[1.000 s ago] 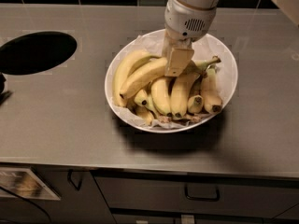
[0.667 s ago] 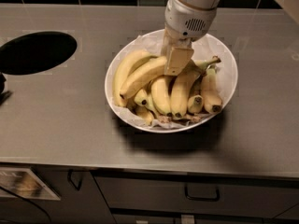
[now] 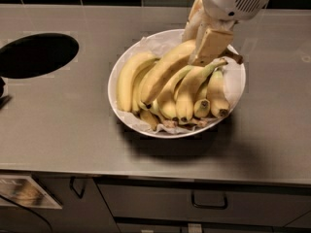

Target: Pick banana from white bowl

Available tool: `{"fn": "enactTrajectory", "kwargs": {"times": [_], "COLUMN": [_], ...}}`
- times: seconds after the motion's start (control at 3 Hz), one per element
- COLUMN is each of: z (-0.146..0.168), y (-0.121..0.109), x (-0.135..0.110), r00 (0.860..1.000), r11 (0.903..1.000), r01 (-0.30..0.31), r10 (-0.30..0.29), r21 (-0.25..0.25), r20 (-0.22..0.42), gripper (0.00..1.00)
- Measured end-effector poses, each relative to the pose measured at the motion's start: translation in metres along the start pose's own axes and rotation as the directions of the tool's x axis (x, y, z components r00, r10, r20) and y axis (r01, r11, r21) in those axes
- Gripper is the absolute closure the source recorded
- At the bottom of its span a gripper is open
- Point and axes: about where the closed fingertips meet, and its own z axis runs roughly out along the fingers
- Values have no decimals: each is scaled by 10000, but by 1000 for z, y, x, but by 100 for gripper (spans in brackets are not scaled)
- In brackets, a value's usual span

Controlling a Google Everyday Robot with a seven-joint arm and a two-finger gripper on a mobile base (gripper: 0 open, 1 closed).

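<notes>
One white bowl (image 3: 127, 121) sits on the grey counter (image 3: 63, 130), lined with crumpled paper (image 3: 158, 42) and heaped with bananas. At least seven can be counted, and a few short ones at the bottom are partly hidden. One dark oval opening (image 3: 36, 55) lies in the counter, well apart to the left. The single gripper (image 3: 197, 50) hangs over the bowl's back right edge. The banana (image 3: 165, 72), the longest one, hangs slantwise over the pile, its dark tip low on the left. Its upper end runs in between the two cream fingers (image 3: 212, 42), which are closed in on it from either side and have hold of it.
</notes>
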Motion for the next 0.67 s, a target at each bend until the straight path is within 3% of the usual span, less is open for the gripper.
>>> {"fn": "enactTrajectory", "kwargs": {"times": [0.33, 0.67], "z": [-40, -44], "y": [11, 12], "x": [6, 6], "r00": [9990, 9987], "r11": [9957, 9950], "r01": [27, 32], "r10": [-68, -82], "r21": [931, 997], "r20": [436, 502], "gripper": [100, 100]}}
